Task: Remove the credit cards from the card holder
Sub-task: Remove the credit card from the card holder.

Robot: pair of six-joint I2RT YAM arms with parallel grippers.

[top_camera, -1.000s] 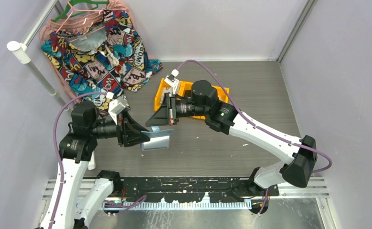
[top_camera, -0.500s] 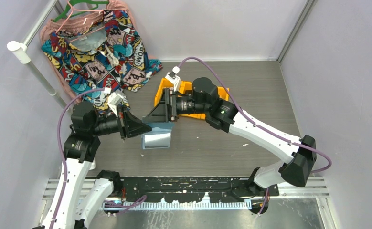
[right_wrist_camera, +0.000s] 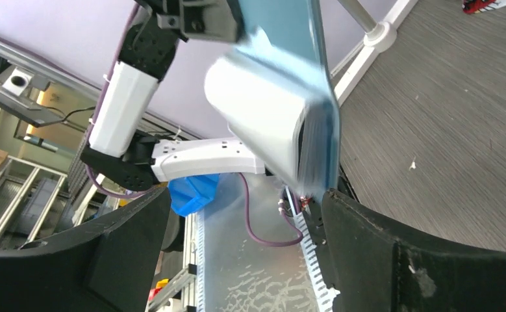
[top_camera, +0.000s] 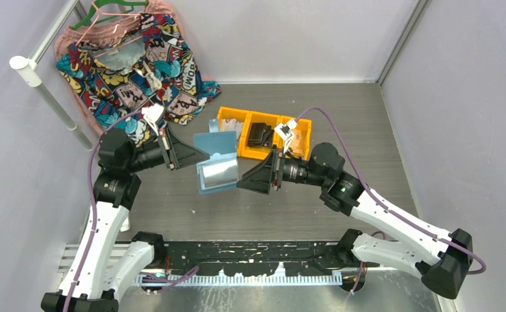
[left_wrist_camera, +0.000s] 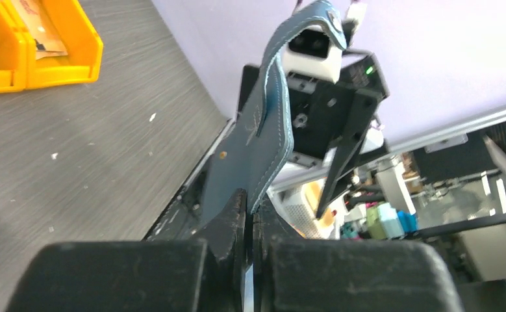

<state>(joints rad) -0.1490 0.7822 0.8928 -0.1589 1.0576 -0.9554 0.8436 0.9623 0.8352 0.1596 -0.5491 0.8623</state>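
The blue card holder point(top_camera: 214, 162) hangs unfolded above the table's middle, its flap up. My left gripper point(top_camera: 195, 158) is shut on its left edge. The left wrist view shows the holder point(left_wrist_camera: 266, 123) edge-on, rising from the shut left gripper point(left_wrist_camera: 250, 205). My right gripper point(top_camera: 242, 181) is open just right of it, fingers apart and empty. In the right wrist view the card holder point(right_wrist_camera: 289, 97) hangs beyond the open right gripper point(right_wrist_camera: 243, 247), with a pale thick layer on its inner face. I cannot tell credit cards from pocket there.
A yellow bin point(top_camera: 302, 130) with compartments stands behind the holder, and a black case point(top_camera: 260, 134) lies in it. A colourful shirt point(top_camera: 139, 65) on a hanger lies at the back left beside a white rail point(top_camera: 49, 97). Pale walls close in three sides.
My right gripper has opened, let go of the holder and drawn back a little to the right. My left gripper has shut on the holder and lifted it, and it has fallen open.
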